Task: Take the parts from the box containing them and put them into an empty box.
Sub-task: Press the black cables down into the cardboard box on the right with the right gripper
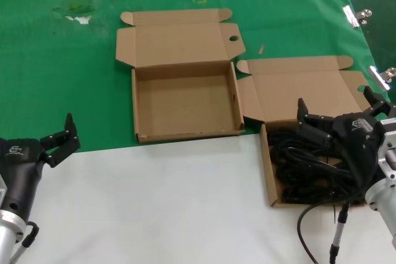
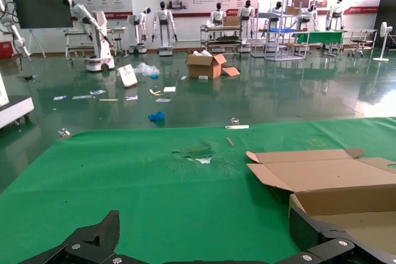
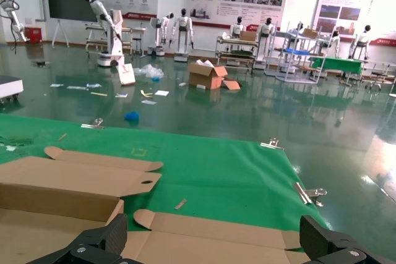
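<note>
Your right gripper (image 1: 337, 112) hovers, jaws spread, over the cables (image 1: 303, 168) in the box at four o'clock (image 1: 267, 171). They look light and floppy, likely tangled; pinch a bundle's thick middle.

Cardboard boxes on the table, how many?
2, both lids open. The empty box sits centre on the green cloth. The box holding black cables is nearer on the robot's right, under the right claw. The left claw is parked far left, open.

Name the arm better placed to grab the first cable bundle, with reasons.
Right. The right gripper hangs open directly over the cables in the full box. The left gripper sits far off, left of the empty box.
</note>
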